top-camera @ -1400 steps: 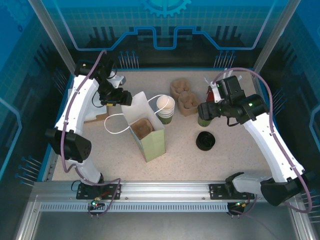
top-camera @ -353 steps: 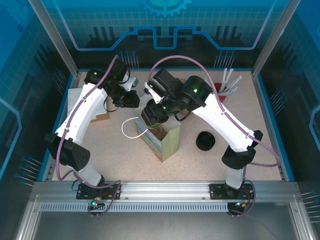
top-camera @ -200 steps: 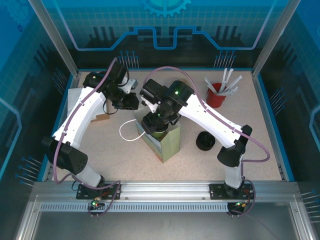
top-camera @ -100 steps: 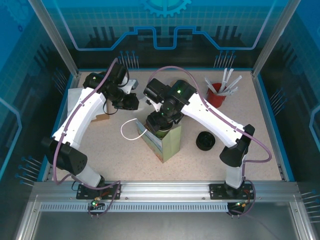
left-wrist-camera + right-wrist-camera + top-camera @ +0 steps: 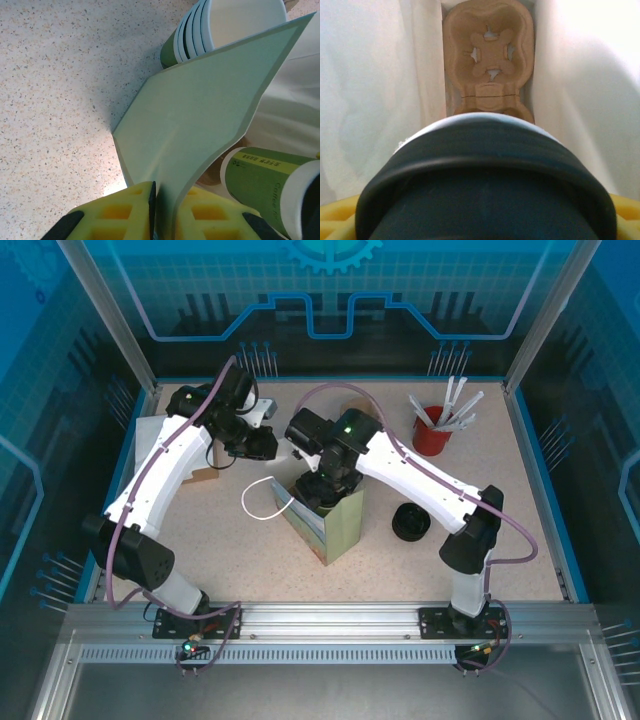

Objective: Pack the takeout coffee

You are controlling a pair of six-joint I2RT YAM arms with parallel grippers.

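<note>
From the top camera: reaching over the middle of the frame with the right arm and holding the right gripper [image 5: 322, 483] above the open mouth of the upright pale green paper bag [image 5: 338, 530], gripping the takeout coffee [image 5: 320, 497] right at that mouth. Reaching in from the left with the other arm and placing the left gripper [image 5: 263, 446] at the bag's upper-left side, too small here for judging its fingers. Working on a speckled table [image 5: 230, 560] with a white handle loop [image 5: 258, 498] just left of the bag, a stack of black lids [image 5: 410, 523] to its right and a red cup [image 5: 432, 433] of white sticks at the upper right. From the left wrist camera: pinching the bag's thin green wall between the yellow fingers [image 5: 125, 210] at the bottom edge, closed down to the wall's thickness. Looking past that wall at nested cream-white cups [image 5: 235, 22] in the upper right and at the olive-green takeout coffee, tilted, at the lower right on the wall's far side. From the right wrist camera: clamping the takeout coffee, dark and round across the lower half of the frame, between yellow fingers [image 5: 625, 212] showing at both bottom corners. Looking straight down between the bag's pale walls at a brown pulp tray [image 5: 489, 65] on the bag's floor, beyond the cup.
</note>
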